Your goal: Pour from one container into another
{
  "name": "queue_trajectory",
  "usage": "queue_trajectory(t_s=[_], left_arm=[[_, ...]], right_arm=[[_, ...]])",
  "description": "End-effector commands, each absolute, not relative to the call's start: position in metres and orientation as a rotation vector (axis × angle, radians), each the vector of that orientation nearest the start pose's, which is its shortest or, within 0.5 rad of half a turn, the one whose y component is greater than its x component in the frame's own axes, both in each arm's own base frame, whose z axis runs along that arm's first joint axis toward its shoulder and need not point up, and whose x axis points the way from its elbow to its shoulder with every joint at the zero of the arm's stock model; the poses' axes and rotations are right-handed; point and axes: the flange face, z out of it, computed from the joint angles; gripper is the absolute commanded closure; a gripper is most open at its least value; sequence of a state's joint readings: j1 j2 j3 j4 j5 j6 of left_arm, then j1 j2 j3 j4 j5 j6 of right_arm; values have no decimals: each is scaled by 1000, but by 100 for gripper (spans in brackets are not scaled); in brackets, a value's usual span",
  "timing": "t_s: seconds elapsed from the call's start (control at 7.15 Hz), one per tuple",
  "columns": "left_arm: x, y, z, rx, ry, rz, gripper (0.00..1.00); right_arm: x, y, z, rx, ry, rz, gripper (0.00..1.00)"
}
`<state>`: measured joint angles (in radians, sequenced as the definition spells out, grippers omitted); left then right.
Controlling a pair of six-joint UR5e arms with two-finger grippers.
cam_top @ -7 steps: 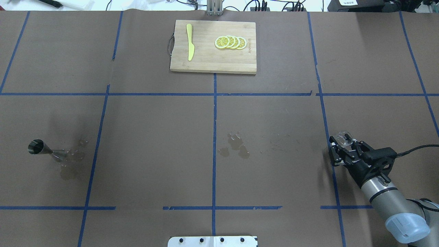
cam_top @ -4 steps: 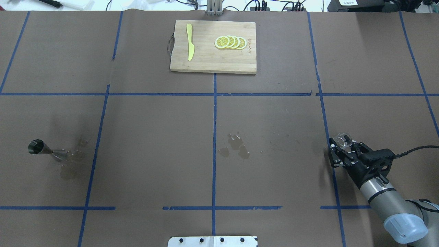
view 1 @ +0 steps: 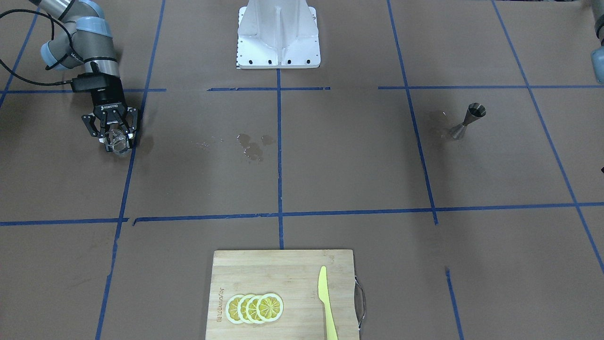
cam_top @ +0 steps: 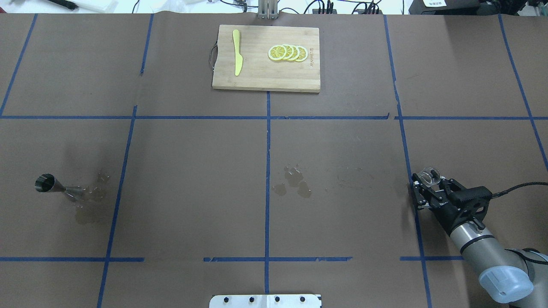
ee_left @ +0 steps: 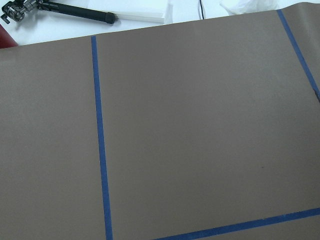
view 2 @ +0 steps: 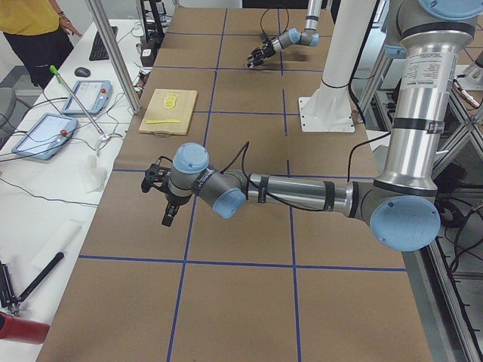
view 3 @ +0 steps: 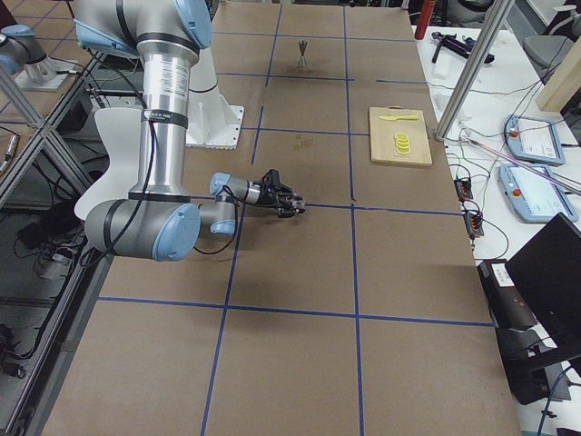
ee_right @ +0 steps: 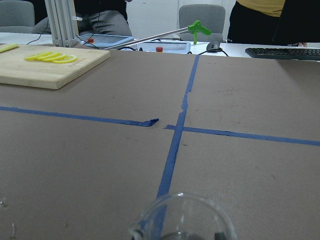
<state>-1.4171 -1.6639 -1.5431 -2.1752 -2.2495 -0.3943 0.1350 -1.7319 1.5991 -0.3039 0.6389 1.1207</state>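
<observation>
The small clear glass (cam_top: 429, 176) sits between the fingers of my right gripper (cam_top: 428, 179), low over the table at the right side; the gripper is shut on it. The front-facing view shows the same glass (view 1: 116, 140) in the black gripper (view 1: 116, 140), and its rim (ee_right: 182, 217) fills the bottom of the right wrist view. The metal hourglass jigger (cam_top: 55, 185) stands upright far off at the left (view 1: 467, 121). My left gripper (view 2: 164, 202) shows only in the exterior left view, hovering over bare table; it is open.
A wooden cutting board (cam_top: 265, 81) at the far middle carries lemon slices (cam_top: 287, 52) and a yellow knife (cam_top: 236, 57). Wet patches (cam_top: 87, 205) lie at the table's middle (cam_top: 295, 184) and beside the jigger. Blue tape lines grid the brown table cover.
My right gripper with the glass has shifted slightly back toward the robot and lower. The jigger and board have not moved.
</observation>
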Motion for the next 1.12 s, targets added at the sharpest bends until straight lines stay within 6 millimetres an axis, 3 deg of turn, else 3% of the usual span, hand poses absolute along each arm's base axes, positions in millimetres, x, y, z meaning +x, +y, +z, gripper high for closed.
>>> queue_trajectory(t_s=[0.0,0.14,0.28,0.42,0.56,0.98], left_arm=[[15,-561,559,441,800,3,0],[15,-561,559,441,800,3,0],[14,-561,559,443,799,4,0],[14,-561,558,447,798,6,0],[14,-561,556,449,799,8,0],[11,-561,552,460,798,4,0]], right_arm=[[-384,-267,570,1079,-758,257,54],[-384,-267,570,1077,-761,256,31],[-385,-267,570,1076,-761,255,16],[-384,-267,568,1076,-767,258,12],[-384,-267,567,1075,-769,258,3],[-385,-266,563,1056,-802,288,3]])
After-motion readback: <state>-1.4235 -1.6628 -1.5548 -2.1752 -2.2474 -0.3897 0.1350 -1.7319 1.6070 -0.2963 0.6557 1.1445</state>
